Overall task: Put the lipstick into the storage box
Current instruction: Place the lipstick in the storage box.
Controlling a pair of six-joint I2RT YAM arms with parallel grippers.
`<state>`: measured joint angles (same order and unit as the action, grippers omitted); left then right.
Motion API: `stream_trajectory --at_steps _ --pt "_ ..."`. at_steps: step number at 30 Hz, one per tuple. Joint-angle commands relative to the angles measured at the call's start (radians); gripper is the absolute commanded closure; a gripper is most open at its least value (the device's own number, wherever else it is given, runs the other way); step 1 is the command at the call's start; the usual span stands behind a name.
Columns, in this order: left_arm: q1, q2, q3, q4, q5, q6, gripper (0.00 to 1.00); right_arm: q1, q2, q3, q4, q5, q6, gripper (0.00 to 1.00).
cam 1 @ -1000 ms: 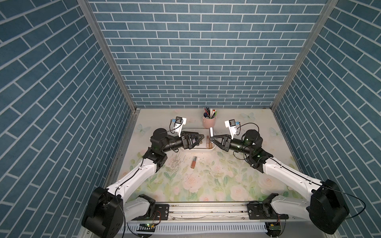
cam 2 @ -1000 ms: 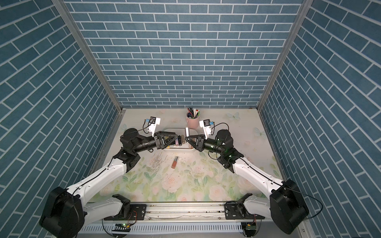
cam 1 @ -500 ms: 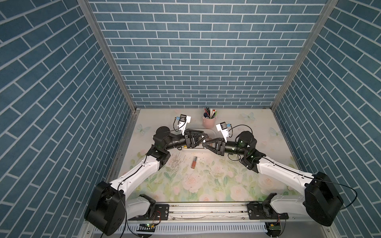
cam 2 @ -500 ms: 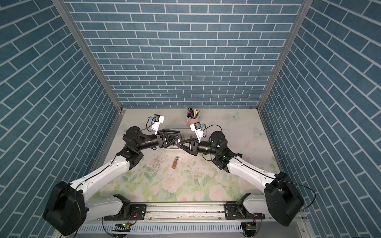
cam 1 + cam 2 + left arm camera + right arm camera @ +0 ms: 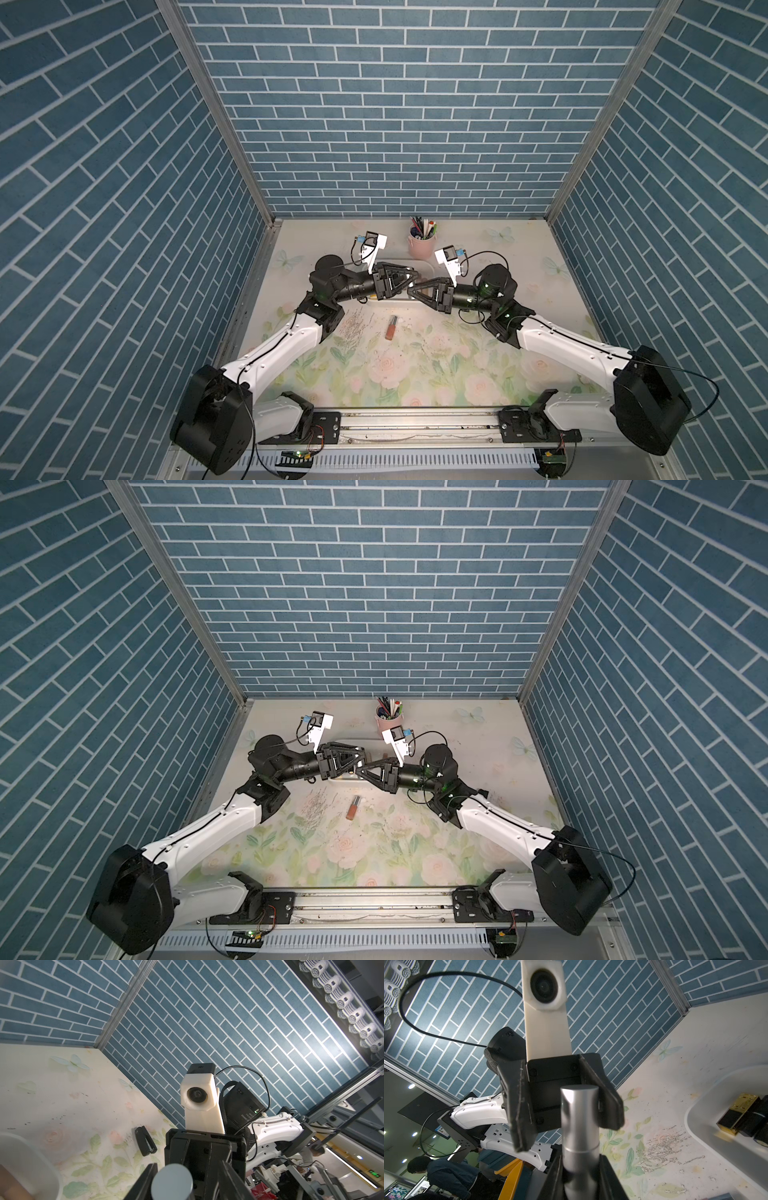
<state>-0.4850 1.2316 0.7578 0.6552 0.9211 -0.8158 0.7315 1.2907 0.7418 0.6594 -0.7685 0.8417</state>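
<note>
My right gripper (image 5: 580, 1167) is shut on a silver lipstick (image 5: 579, 1118), held slanting upward above the storage box (image 5: 409, 262), a shallow white tub with black and gold lipsticks (image 5: 741, 1113) inside. My left gripper (image 5: 187, 1180) faces it, and its fingers (image 5: 519, 1105) flank the tube's free end (image 5: 172, 1182). One finger is close to the tube and a gap remains at the other. In both top views the two grippers (image 5: 413, 277) (image 5: 358, 771) meet tip to tip over the box (image 5: 349, 782). A rose-coloured lipstick (image 5: 391, 328) (image 5: 354, 808) lies on the floral mat in front of the box.
A pink pen cup (image 5: 422, 245) (image 5: 389, 721) stands just behind the box. A small black stapler-like object (image 5: 145, 1142) lies on the mat beyond the box. Blue brick walls enclose three sides, and the arm rail (image 5: 415, 424) runs along the front.
Both arms swung inward and met over the box. The right gripper brought the silver lipstick closer, and the left jaws narrowed from wide open around its free end.
</note>
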Motion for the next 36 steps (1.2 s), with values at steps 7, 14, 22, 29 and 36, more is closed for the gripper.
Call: stream_trajectory --at_steps 7,14,22,29,36 --pt "-0.011 0.014 0.023 0.025 0.039 0.002 0.68 0.004 -0.011 0.039 0.002 0.019 -0.017 0.86" --pt "-0.011 0.016 0.027 0.005 0.042 0.017 0.82 0.003 -0.004 0.044 -0.003 0.028 -0.023 0.86" --pt "-0.012 0.022 0.037 -0.018 0.042 0.031 0.9 0.003 -0.004 0.046 -0.012 0.035 -0.027 0.7" --pt "-0.014 0.021 0.04 -0.038 0.044 0.042 0.92 0.003 -0.017 0.047 -0.015 0.043 -0.032 0.42" --pt "-0.014 0.02 0.044 -0.072 0.033 0.06 0.92 0.001 -0.049 0.028 0.004 0.033 -0.049 0.35"
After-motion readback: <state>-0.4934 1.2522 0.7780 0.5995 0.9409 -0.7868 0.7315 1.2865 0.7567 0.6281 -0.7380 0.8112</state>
